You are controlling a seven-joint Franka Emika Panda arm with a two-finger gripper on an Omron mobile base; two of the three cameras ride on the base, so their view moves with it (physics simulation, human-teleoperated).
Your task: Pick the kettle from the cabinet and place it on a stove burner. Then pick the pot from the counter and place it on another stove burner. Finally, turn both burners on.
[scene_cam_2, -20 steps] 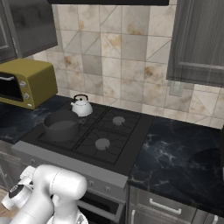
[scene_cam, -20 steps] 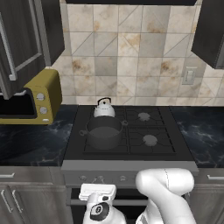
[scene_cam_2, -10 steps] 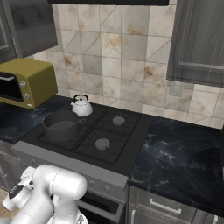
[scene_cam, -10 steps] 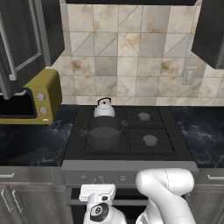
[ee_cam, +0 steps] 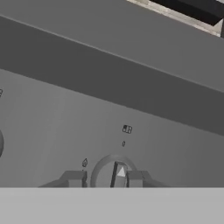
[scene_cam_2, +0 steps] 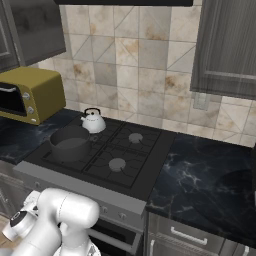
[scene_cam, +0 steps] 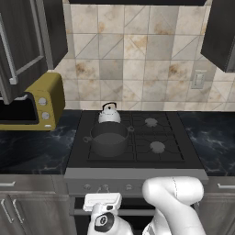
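Matt grey metal pot [scene_cam: 109,139], glossy marble counter [scene_cam: 34,149]

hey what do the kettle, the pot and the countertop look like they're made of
Kettle: probably polished metal, with a pale silver sheen; its thin arched handle is black, maybe plastic.
Pot: likely matte dark metal, with an even dull grey surface.
Counter: looks like black marble or an imitation, glossy with white veins.

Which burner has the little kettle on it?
The back left burner, by the tiled wall, holds the kettle. The pot covers the front left one; the two right burners are bare.
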